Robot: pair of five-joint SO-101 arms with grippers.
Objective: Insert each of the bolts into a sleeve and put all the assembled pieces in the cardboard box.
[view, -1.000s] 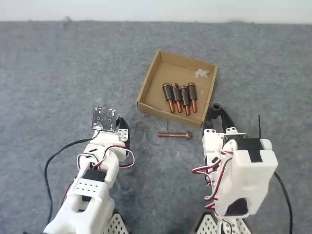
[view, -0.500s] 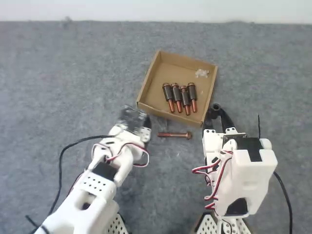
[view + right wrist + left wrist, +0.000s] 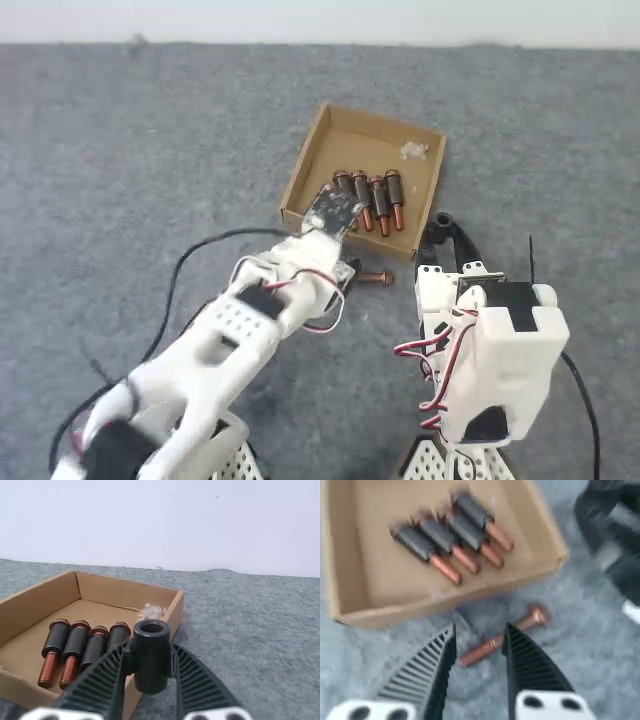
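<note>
A copper bolt (image 3: 376, 277) lies loose on the grey carpet just in front of the cardboard box (image 3: 300, 178). In the left wrist view the bolt (image 3: 502, 635) sits just beyond my left gripper (image 3: 479, 642), which is open and low over its threaded end. Several bolts in black sleeves (image 3: 368, 200) lie side by side in the box. My right gripper (image 3: 150, 667) is shut on an upright black sleeve (image 3: 151, 652), held near the box's front right corner, sleeve (image 3: 443, 222) beside the box wall.
A small white scrap (image 3: 415, 150) lies in the box's far corner. Grey carpet stretches open to the left of and behind the box. A pale wall runs along the carpet's far edge.
My left arm has swung to the right and stretched forward, from the open carpet on the left to the loose bolt. The right arm and its sleeve have kept still.
</note>
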